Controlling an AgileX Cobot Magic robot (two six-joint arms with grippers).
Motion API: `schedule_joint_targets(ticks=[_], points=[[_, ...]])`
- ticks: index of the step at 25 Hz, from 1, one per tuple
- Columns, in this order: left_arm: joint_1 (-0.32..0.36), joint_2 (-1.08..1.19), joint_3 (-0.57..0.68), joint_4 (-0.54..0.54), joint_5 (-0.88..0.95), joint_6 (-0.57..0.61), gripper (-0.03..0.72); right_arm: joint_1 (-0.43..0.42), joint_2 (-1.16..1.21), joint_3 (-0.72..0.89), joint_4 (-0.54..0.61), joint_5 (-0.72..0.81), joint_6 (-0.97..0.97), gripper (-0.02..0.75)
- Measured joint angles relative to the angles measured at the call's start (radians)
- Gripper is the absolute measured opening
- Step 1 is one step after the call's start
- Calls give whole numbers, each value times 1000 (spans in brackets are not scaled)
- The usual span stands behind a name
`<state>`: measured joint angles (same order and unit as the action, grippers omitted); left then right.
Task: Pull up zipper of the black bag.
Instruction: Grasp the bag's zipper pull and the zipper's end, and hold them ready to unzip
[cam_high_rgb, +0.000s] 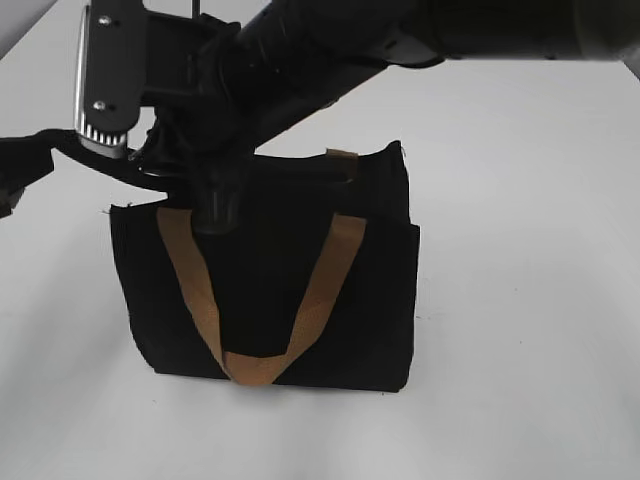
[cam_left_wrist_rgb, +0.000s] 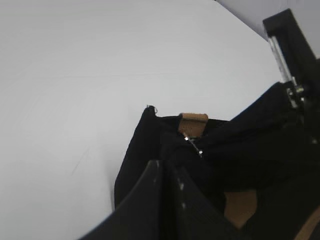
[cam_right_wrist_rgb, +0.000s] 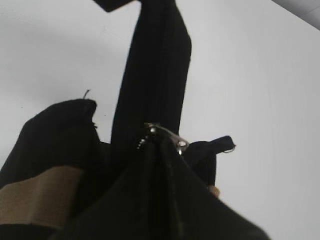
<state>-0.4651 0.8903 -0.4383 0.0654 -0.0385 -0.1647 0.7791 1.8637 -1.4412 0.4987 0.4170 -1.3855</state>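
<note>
The black bag (cam_high_rgb: 350, 300) stands upright on the white table, with a tan handle (cam_high_rgb: 190, 280) hanging in a V down its front. My right gripper (cam_high_rgb: 218, 205) reaches across to the left part of the bag's top edge. In the right wrist view its jaws (cam_right_wrist_rgb: 160, 142) are shut on the silvery zipper pull tab (cam_right_wrist_rgb: 167, 135). My left gripper (cam_high_rgb: 30, 158) comes in from the left. Its jaws (cam_left_wrist_rgb: 164, 167) are shut on the black strap that runs out to the left of the bag. The right arm hides most of the zip line.
The white table (cam_high_rgb: 520, 300) surrounds the bag on all sides. The right arm (cam_high_rgb: 330, 50) crosses above the bag from the upper right. The second tan strap's end (cam_high_rgb: 342, 155) shows at the bag's back edge. The left fingers (cam_right_wrist_rgb: 155, 75) show in the right wrist view.
</note>
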Motion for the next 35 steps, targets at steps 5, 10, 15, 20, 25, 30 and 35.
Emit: schedule_joint_targets(ticks=[5,10,15,20,25,30,35], points=[[0,0,0,1,0,0,3,0,11,0,0,-23,4,-1],[0,0,0,1,8,0,3,-3,-17,0,-1,-19,22,-1],[0,0,0,1,19,0,3,-46,-52,0,-1,43,47,-1],[0,0,0,1,21,0,3,-74,-55,0,-1,76,55,-1],[0,0,0,1,17,0,3,-43,-55,0,5,39,44,64],[0,0,0,1,15,0,3,-30,-35,0,6,17,11,228],[0,0,0,1,14,0,3,-30,-20,0,6,-11,9,256]])
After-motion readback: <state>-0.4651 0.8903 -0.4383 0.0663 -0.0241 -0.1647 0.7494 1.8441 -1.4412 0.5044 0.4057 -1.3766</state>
